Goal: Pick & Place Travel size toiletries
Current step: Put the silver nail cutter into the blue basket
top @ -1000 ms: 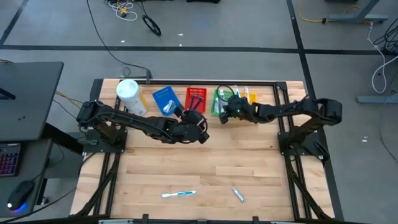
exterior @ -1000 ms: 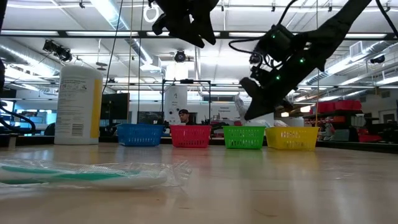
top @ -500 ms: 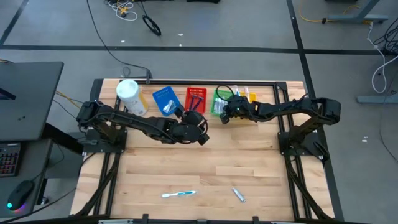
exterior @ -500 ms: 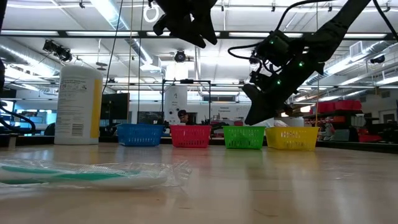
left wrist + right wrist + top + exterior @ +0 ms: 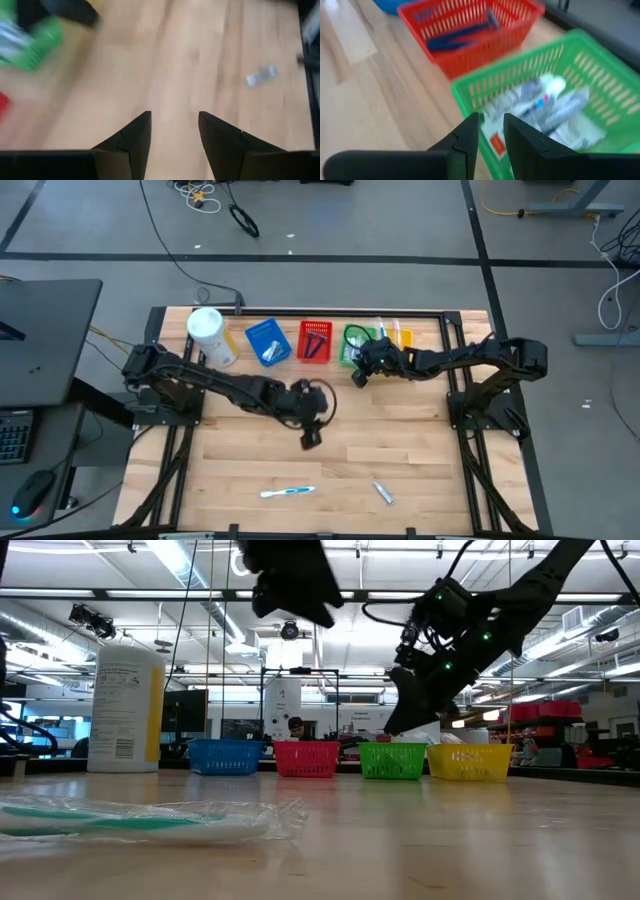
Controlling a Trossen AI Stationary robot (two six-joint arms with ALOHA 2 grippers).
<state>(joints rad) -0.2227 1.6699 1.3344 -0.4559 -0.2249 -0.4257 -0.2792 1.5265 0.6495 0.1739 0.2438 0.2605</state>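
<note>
My left gripper (image 5: 308,442) hangs open over bare wood at mid-table, slanting down toward the near edge, with nothing between its fingers (image 5: 174,116). A small toothpaste tube (image 5: 383,493) and a wrapped toothbrush (image 5: 288,492) lie flat near the near edge; the left wrist view also catches the tube (image 5: 261,76). My right gripper (image 5: 356,378) hovers at the near left corner of the green basket (image 5: 555,75), fingers a little apart (image 5: 491,119) and empty. Several tubes (image 5: 555,107) lie in that basket. Blue razors (image 5: 460,35) lie in the red basket (image 5: 315,340).
Along the far edge stand a large white canister (image 5: 208,335), a blue basket (image 5: 267,340), then the red, green and yellow baskets (image 5: 400,335). Bare wood stretches from the baskets to the near edge.
My left gripper has swung away from the red basket toward the table's near edge, turning and tipping so that its fingers now slant down at the wood.
</note>
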